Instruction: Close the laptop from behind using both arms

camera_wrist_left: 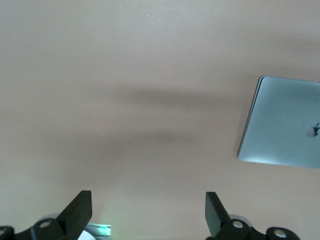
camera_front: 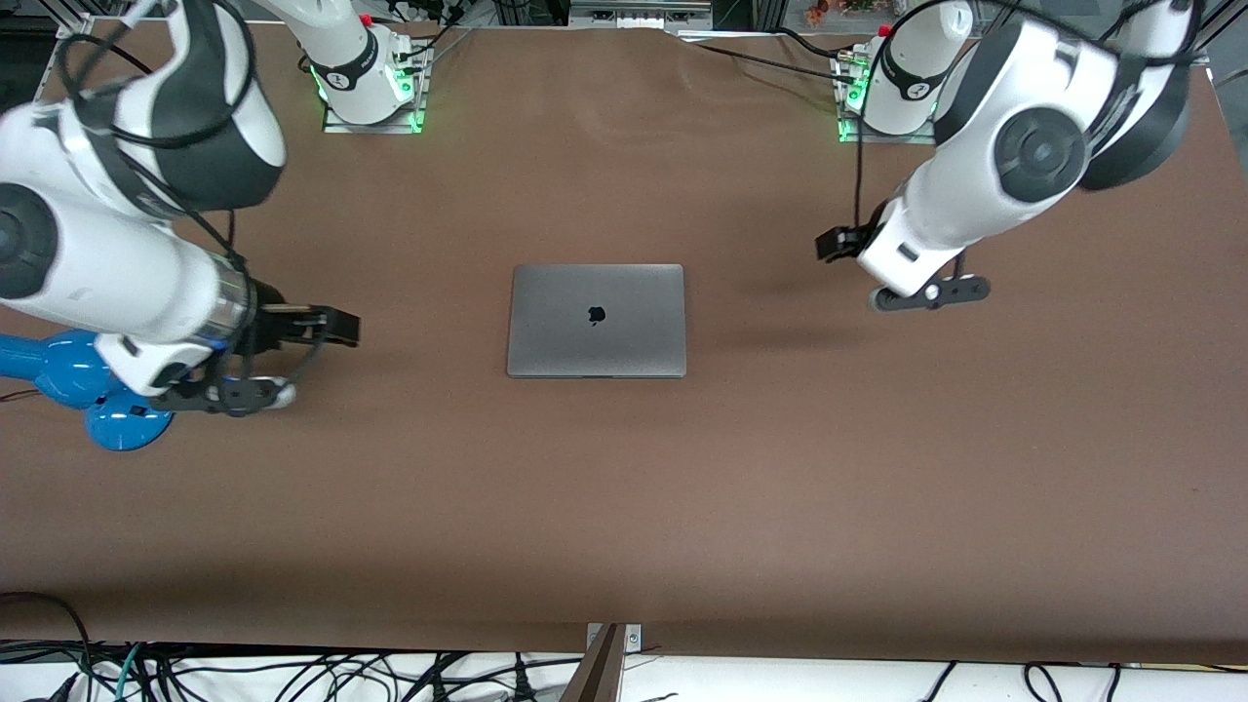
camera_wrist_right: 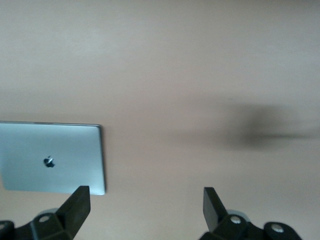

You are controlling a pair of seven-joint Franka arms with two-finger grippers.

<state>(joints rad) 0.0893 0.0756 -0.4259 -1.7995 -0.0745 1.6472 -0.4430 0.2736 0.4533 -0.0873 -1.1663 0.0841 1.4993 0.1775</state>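
The laptop (camera_front: 597, 320) lies shut and flat in the middle of the brown table, grey lid up with the dark apple logo showing. My left gripper (camera_front: 837, 244) hangs open and empty over bare table toward the left arm's end, well apart from the laptop. My right gripper (camera_front: 327, 327) hangs open and empty over bare table toward the right arm's end, also apart from it. The left wrist view shows the open left gripper (camera_wrist_left: 148, 197) with the laptop (camera_wrist_left: 285, 125) off to one side. The right wrist view shows the open right gripper (camera_wrist_right: 145, 192) and the laptop (camera_wrist_right: 52, 157).
A blue desk lamp (camera_front: 88, 385) stands on the table under the right arm's wrist. The arm bases (camera_front: 370, 78) (camera_front: 897, 88) stand along the table edge farthest from the front camera. Cables (camera_front: 292, 673) hang below the nearest edge.
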